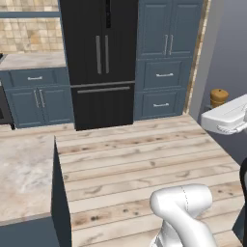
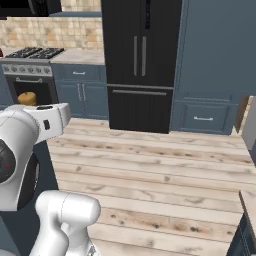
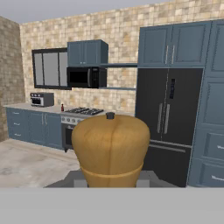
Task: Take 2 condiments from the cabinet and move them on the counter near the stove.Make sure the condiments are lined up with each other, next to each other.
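Filling the foreground of the hand view, the short tan-orange bottle with rounded top point(image 3: 110, 148) sits clamped in the gripper point(image 3: 110, 181), carried in mid-air above the pale plank floor point(image 1: 140, 159). Far beyond it stands the gas stove with black grates point(image 3: 81, 113), a small red bottle point(image 3: 62, 107) on the beige counter point(image 3: 19, 106) beside it. A black fridge point(image 3: 168, 118) rises nearby.

White arm raised, elbow bent, hand point(image 3: 109, 181) level, closed around tan-orange bottle point(image 3: 110, 148)
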You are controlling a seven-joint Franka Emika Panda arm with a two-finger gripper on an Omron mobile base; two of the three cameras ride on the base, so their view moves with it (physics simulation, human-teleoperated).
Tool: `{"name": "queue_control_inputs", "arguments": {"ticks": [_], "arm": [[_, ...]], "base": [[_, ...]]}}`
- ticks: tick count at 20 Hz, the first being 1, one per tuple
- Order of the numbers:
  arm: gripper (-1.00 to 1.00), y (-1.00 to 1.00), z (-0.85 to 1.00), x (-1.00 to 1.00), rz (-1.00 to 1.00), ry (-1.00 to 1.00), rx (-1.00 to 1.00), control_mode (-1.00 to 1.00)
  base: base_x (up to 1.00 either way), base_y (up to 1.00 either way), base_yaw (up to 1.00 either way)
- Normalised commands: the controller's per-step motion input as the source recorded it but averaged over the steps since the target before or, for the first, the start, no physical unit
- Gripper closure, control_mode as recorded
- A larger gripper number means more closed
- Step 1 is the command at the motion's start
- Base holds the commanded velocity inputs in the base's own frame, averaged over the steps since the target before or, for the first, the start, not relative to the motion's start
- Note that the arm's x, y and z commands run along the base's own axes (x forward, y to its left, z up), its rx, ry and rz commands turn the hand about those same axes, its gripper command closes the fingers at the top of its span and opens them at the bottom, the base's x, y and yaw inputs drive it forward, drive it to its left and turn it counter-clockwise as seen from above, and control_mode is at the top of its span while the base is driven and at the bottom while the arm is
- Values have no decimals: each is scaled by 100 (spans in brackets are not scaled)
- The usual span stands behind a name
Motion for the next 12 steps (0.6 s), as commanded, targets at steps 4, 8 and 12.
{"name": "queue_control_inputs", "arguments": {"ticks": [4,8,12], "arm": [[100,0,0,0,0,0,0,100],[100,0,0,0,0,0,0,100],[100,0,0,0,0,0,0,100]], "base": [[98,19,1],[100,41,5],[100,48,8]]}}
